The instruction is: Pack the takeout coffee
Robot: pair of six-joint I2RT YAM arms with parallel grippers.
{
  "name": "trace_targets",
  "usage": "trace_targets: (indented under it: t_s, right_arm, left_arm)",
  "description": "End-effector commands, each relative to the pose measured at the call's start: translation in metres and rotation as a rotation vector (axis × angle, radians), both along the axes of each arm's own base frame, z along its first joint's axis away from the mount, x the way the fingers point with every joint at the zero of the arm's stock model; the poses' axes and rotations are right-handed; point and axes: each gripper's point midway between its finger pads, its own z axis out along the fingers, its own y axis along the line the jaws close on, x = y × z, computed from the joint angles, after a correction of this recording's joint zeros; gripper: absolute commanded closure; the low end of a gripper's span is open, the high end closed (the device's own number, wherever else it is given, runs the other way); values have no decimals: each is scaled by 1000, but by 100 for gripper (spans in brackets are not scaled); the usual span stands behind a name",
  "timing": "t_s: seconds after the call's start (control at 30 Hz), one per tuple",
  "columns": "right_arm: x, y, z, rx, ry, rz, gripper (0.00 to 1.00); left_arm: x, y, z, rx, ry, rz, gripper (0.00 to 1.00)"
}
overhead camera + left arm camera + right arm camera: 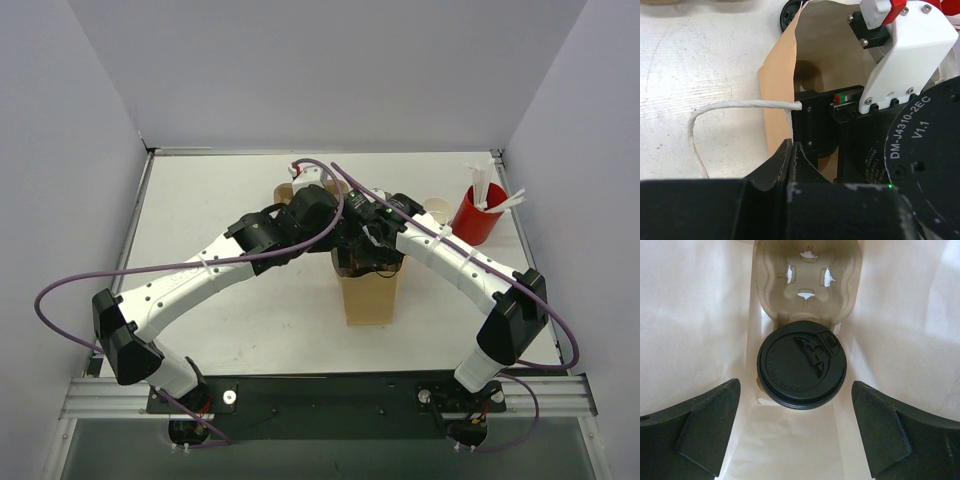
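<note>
A white table between pale walls is carrying an open paper bag. The takeout coffee is sitting upright deep inside the bag, by a pulp carrier, its long axis vertical and its black lid facing the bag's mouth. The right gripper is hanging wide open above it, gripping nothing. The left gripper is sitting closed at the bag's rim. By my judgement, only pulling the arms clear is remaining.

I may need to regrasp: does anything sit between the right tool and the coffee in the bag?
Nothing visible. The right tool hangs open directly over the coffee, which is lidded and seated in a pulp carrier at the bottom of the paper bag.
</note>
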Motion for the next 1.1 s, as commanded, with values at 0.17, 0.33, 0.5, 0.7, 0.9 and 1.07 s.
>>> trace_targets:
  t_s: [0.17,0.33,0.5,0.7,0.9,1.07]
  right_arm:
    - [-1,7,28,77,-57,21,12]
    - [-2,11,30,84,-62,31,12]
    - [-3,12,35,90,-72,35,12]
    - [-2,7,39,89,-92,20,12]
    - [-1,-5,38,91,-85,-12,12]
    - [-1,-9,37,94,-82,-19,12]
  left_arm:
    - [3,11,-11,134,3,-5,100]
    - [3,9,-11,149,3,-11,100]
    - [4,9,-13,163,7,-10,100]
    - [4,11,-13,166,5,-7,100]
    - [3,13,-12,170,1,-6,100]
    - [3,15,-12,177,0,-4,100]
